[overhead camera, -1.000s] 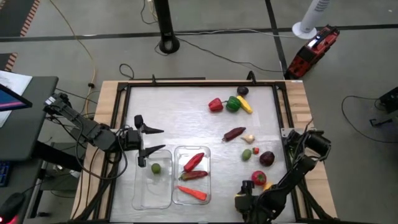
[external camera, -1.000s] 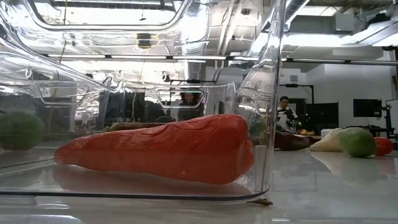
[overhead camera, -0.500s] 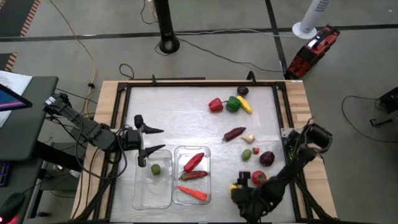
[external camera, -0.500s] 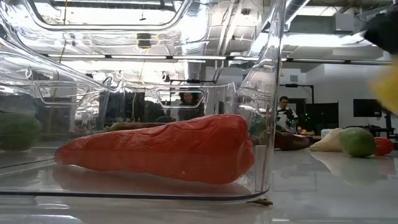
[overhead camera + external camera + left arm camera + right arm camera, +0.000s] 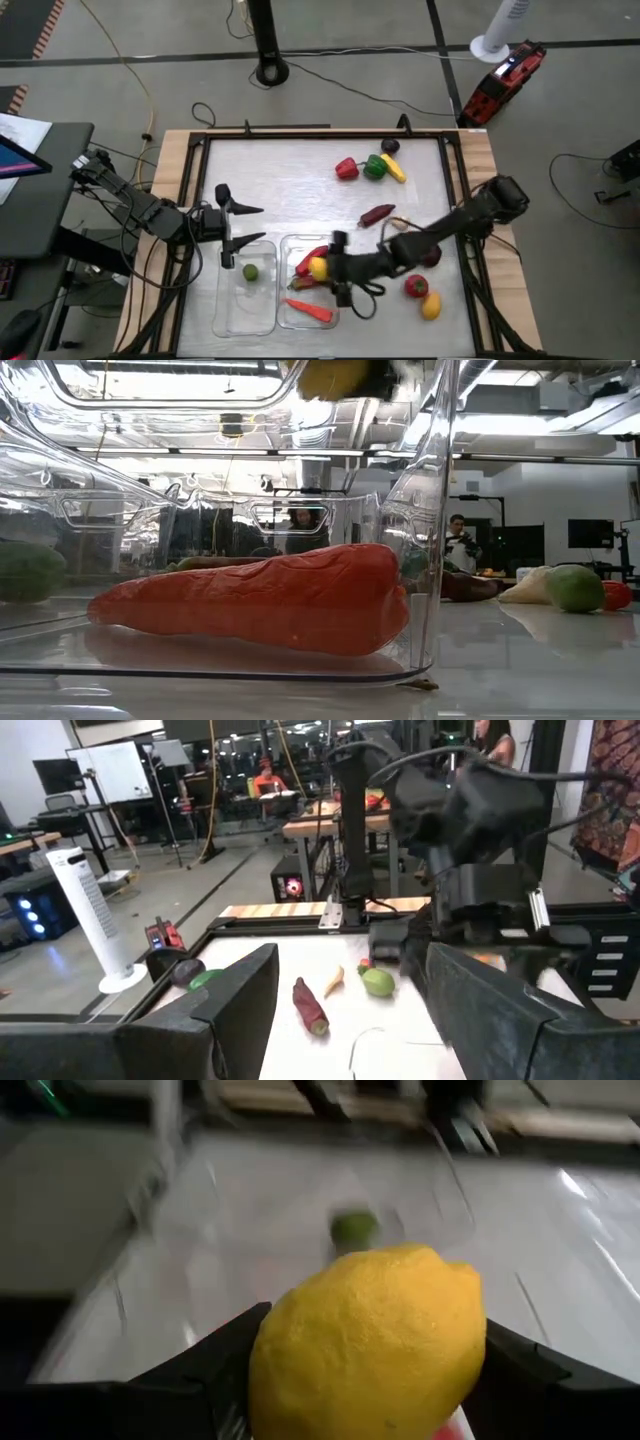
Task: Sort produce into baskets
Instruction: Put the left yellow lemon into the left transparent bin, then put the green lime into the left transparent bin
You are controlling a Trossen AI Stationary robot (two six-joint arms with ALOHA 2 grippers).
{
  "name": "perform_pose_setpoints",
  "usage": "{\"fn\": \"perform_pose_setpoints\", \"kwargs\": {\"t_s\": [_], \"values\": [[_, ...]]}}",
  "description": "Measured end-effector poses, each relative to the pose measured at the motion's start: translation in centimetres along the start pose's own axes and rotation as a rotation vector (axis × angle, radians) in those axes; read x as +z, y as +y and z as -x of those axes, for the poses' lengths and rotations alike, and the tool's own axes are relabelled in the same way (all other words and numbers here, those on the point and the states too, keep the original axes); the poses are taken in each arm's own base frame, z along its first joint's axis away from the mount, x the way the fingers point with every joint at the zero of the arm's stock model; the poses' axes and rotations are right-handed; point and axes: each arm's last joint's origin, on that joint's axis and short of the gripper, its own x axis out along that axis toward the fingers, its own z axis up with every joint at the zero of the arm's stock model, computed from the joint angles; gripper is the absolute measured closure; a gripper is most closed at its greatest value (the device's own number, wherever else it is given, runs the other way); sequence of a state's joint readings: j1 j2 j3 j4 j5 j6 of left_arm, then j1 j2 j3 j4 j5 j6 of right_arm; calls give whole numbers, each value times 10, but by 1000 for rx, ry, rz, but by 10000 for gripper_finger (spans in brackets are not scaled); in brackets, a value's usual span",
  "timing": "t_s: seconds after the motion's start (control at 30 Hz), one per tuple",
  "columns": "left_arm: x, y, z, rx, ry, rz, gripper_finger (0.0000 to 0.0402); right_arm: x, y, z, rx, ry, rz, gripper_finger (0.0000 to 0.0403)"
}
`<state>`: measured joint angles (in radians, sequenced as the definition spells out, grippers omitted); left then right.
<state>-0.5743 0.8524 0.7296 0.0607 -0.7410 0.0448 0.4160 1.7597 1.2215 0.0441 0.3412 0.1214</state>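
Note:
My right gripper is shut on a yellow lemon above the right clear bin, which holds two red chillies and an orange carrot. The lemon also shows at the top of the low view, above the carrot. The left bin holds a green lime. My left gripper is open and empty by the left bin's far left corner. Peppers, an eggplant, a tomato and a second lemon lie on the table. My right gripper pinches the lemon's two sides between its two fingers. The fingers come from the table's right side, pointing left. The lemon is lifted clear, over the right bin.
My right arm stretches across the loose produce at the table's right. A dark round piece lies at the far edge. A raised black frame borders the table. People show in the room beyond.
My right gripper has swung from the table's near right corner up and toward the left, carrying the lemon clear of the table to above the right bin. The second lemon and the tomato stay on the table.

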Motion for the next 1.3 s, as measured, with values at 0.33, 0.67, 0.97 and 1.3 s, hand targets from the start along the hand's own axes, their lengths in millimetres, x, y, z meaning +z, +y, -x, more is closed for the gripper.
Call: {"fn": "perform_pose_setpoints", "kwargs": {"t_s": [0.33, 0.67, 0.97, 1.3], "values": [[2, 1, 2, -3, -9, -6, 159, 25, -21, -76, 119, -48, 60, 107], [8, 7, 30, -142, -23, 48, 159, 50, -14, -123, 191, -17, 159, 74], [1, 0, 24, -114, 18, 21, 159, 73, -24, -86, 49, 171, 184, 7], [0, -1, 21, -51, 24, 16, 159, 31, -3, 15, -243, 441, 190, 57]]}}
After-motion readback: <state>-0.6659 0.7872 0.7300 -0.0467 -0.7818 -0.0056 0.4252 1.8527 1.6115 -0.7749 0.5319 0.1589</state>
